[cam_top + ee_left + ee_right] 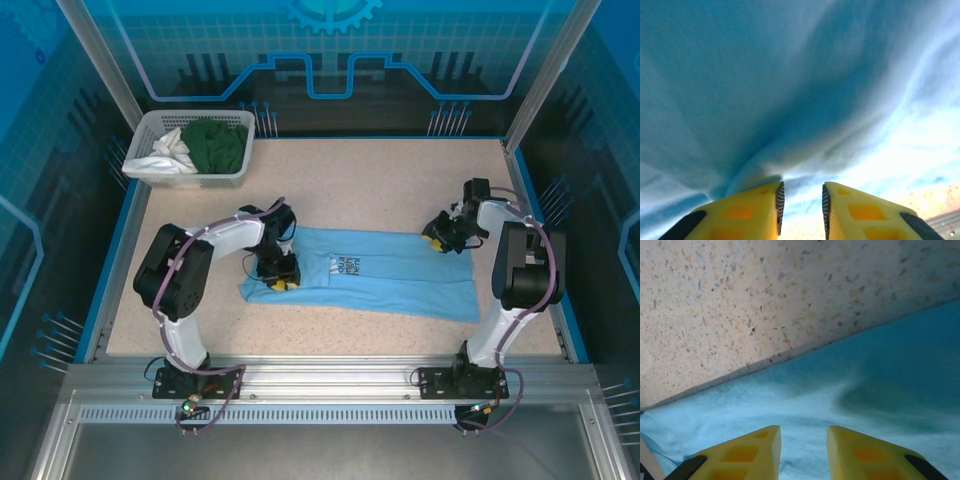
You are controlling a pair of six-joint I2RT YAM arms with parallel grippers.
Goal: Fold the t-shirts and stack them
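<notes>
Light blue t-shirt (390, 278) is lying flat mid-table (380, 180): soft, light, limp. I am working its opposite ends, edges being the best hold. Left claw (282, 285) and right claw (433, 240) are standing narrowly apart; a pinch on the cloth I cannot tell.

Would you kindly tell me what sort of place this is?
Probably a robotics lab cell: two arms bolted to an aluminium rail, a speckled table walled by blue panels, a laundry basket.

Table: speckled beige top (380, 180), edged in blue | Walls: blue printed panels (330, 50) set behind | Frame: aluminium rail (330, 376) fitted in front
</notes>
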